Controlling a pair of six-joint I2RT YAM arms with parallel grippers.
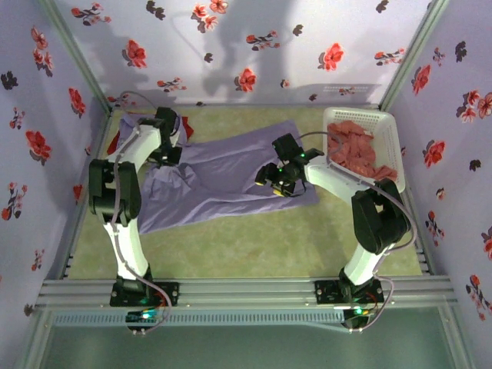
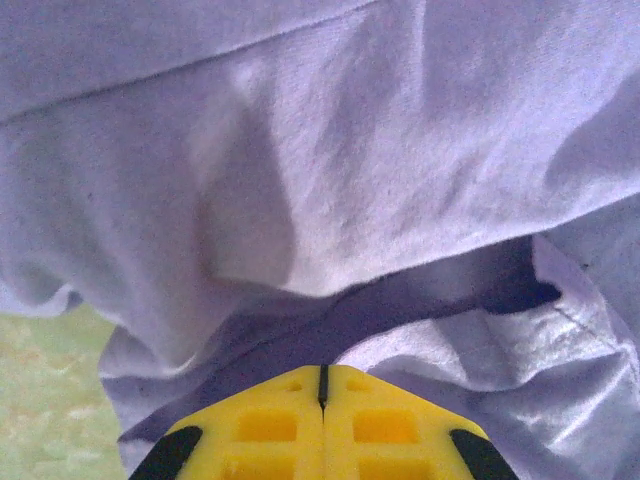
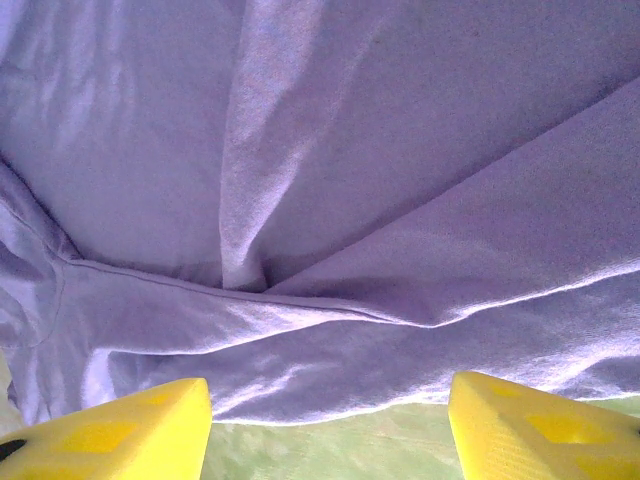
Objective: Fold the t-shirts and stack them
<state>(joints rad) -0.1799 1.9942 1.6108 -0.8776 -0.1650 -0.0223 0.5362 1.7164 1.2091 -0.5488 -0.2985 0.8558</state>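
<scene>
Spreading step: lavender shirt (image 1: 223,173) lies flat mid-desk (image 1: 254,238); left tool (image 2: 322,385) closed, seemingly pinching its far-left edge; right tool (image 3: 330,420) wide open, empty, over the near-right edge; next move calls for a grasp there before folding.

Top external looks steeply down from the near side; both wrist cameras face, close up, the same lavender t-shirt (image 1: 223,177).

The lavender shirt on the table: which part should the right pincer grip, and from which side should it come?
Grip the free hem of the lavender shirt at its right end, coming from the bare table side. That edge lies flat and exposed, and the open right pincer faces it, so a low finger could probably slide under.
</scene>
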